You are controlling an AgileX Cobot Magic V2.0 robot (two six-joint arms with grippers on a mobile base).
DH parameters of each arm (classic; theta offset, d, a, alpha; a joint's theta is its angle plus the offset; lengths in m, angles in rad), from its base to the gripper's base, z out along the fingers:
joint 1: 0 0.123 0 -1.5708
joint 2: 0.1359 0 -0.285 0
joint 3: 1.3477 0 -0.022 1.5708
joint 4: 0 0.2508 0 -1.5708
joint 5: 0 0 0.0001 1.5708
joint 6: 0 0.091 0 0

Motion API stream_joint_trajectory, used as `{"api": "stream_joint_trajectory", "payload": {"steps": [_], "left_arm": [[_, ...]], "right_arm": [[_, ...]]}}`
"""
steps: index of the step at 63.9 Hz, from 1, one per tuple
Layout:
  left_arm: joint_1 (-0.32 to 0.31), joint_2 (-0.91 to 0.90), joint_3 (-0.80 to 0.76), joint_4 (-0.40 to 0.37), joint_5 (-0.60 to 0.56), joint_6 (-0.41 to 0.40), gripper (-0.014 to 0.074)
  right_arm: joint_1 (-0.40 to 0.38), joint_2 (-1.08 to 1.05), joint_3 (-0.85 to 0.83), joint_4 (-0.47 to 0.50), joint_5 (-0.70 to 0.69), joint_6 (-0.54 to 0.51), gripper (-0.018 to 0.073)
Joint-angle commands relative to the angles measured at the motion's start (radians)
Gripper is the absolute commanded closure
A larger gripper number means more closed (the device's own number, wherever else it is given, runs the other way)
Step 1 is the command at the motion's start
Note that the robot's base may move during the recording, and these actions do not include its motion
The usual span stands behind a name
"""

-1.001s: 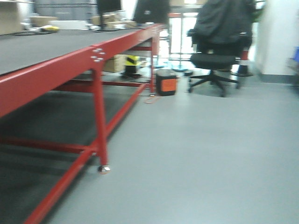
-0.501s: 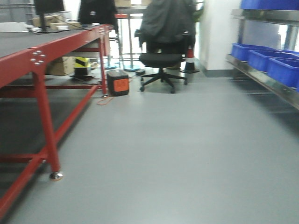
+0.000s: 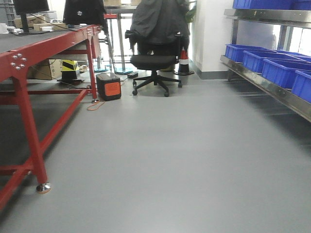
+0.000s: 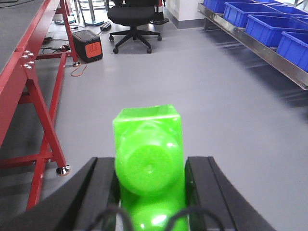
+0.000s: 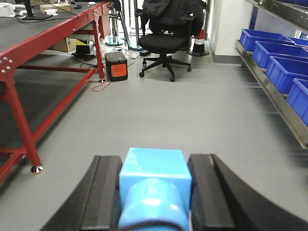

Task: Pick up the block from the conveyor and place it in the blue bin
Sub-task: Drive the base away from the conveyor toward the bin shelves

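- The dark woven-belt conveyor with its glossy red metal frame [image 3: 43, 48] sits farther toward the left edge of the front view than half a second ago.
- The black-and-orange box [image 3: 109, 86] and the black office chair [image 3: 154, 63] have likewise shifted left.
- The blue plastic bins [image 3: 265, 60] on the steel shelf [image 3: 272, 87] on the right show more fully.
- The left gripper [image 4: 151, 192] clamps a translucent green block [image 4: 149, 154] between its black fingers, over the grey floor.
- The right gripper [image 5: 155, 192] grips a light blue block [image 5: 154, 178] the same way, off the belt.
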Motion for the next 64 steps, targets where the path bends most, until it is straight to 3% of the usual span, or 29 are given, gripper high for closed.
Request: {"api": "stream_joint_trajectory", "payload": {"steps": [1,64], "left_arm": [[-0.007,-0.002,-0.006,-0.004,-0.024,-0.007,0.0707],[-0.007,-0.002,-0.006,-0.004,-0.024,-0.007,0.0707]], "right_arm": [[-0.005,-0.004,-0.001,-0.011,-0.023,-0.003,0.0722],[-0.005,-0.004,-0.001,-0.011,-0.023,-0.003,0.0722]]}}
